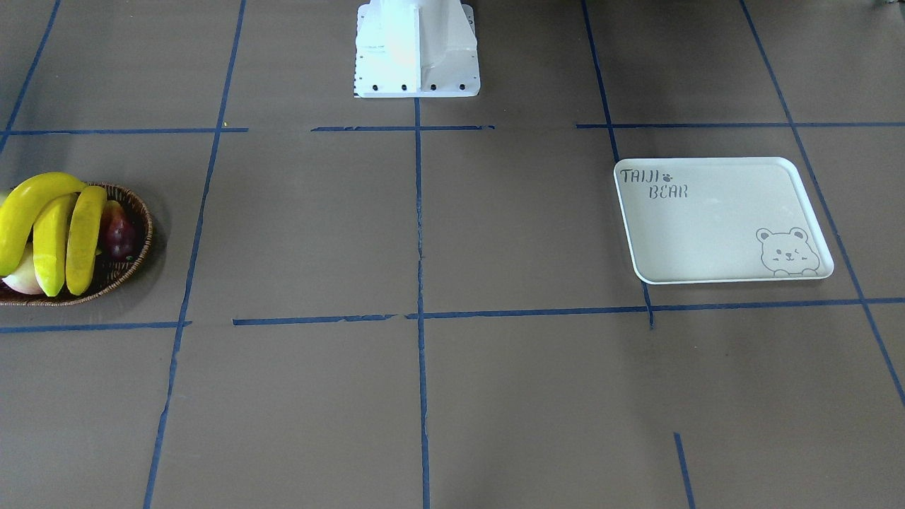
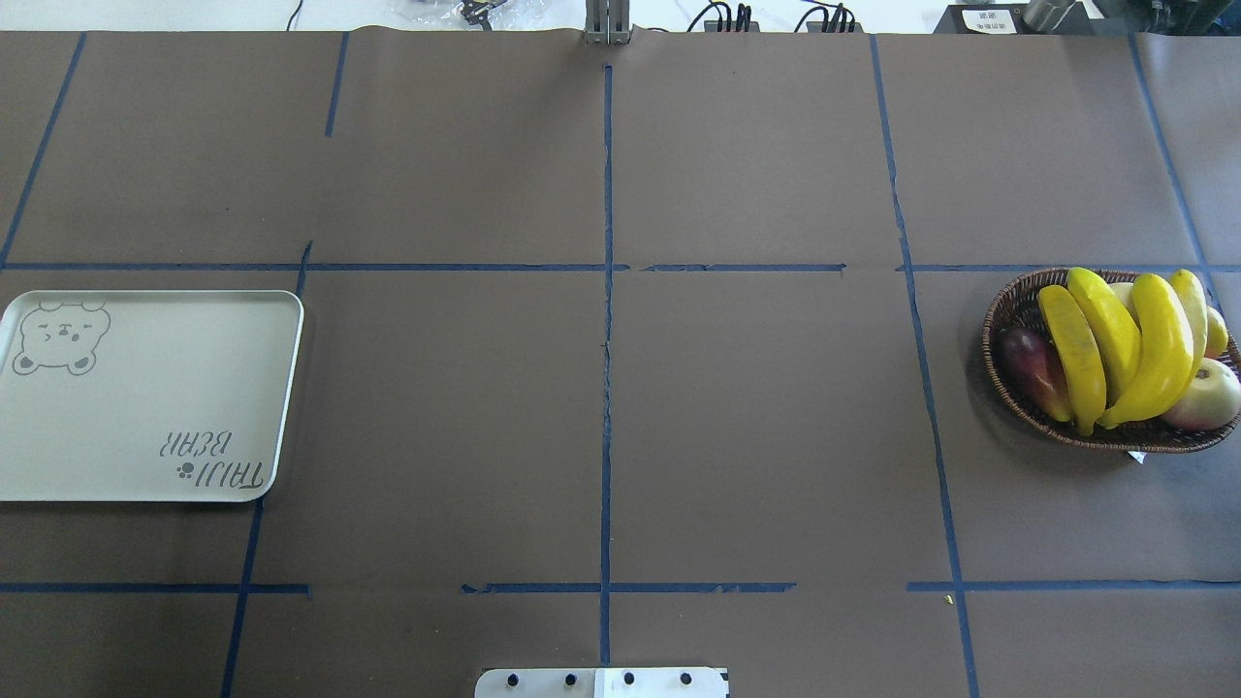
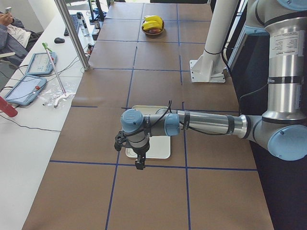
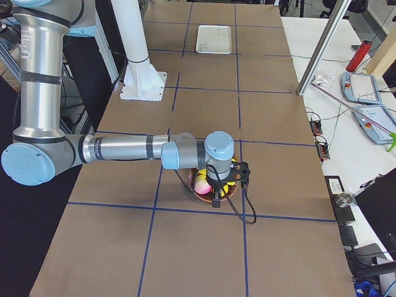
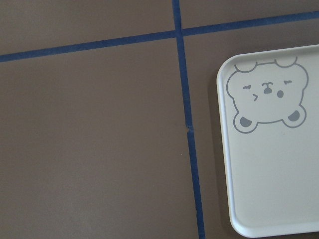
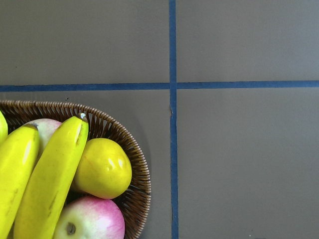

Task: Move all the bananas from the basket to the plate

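Four yellow bananas [image 2: 1115,349] lie side by side in the brown wicker basket [image 2: 999,320] at the table's right end; they also show in the front view [image 1: 53,226] and the right wrist view [image 6: 47,179]. The off-white bear plate [image 2: 145,397] lies bare at the left end, and its bear corner shows in the left wrist view [image 5: 274,164]. My left gripper [image 3: 139,164] hangs over the plate's [image 3: 160,151] outer edge. My right gripper [image 4: 215,199] hangs over the basket [image 4: 201,193]. I cannot tell whether either gripper is open or shut.
A dark red fruit [image 2: 1033,368], a red-and-cream fruit [image 2: 1207,393] and a small yellow fruit [image 6: 102,167] share the basket. A white post stands at the middle of the table's robot-side edge. A metal post [image 3: 72,33] and tablets [image 3: 24,88] stand along the operators' side.
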Available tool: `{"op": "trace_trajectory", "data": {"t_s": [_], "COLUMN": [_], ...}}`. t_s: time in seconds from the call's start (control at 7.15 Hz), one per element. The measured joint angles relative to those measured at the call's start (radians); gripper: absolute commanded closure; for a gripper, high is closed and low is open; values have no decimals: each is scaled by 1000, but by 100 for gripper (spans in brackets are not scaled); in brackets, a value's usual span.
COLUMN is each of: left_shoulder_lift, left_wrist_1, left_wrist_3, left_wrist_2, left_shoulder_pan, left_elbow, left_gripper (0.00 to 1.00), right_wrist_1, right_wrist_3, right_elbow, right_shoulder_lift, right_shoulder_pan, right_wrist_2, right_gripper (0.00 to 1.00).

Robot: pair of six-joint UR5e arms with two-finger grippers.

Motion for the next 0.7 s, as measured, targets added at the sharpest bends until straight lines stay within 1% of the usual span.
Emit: {"op": "trace_trajectory", "data": {"t_s": [0.42,0.7], "left_shoulder_lift": [1,0], "left_wrist_1": [0,0], "left_wrist_3": [8,5], "left_wrist_2": [5,6], "left_shoulder_pan": [0,1], "left_elbow": [-3,-4], "left_gripper": [0,0], "right_wrist_1": [0,0], "right_wrist_3": [17,129], "right_elbow": [19,81], "right_shoulder_lift": [7,16], "right_shoulder_pan": [-1,-42], "right_wrist_2": [2,3], "right_gripper": [0,0]}}
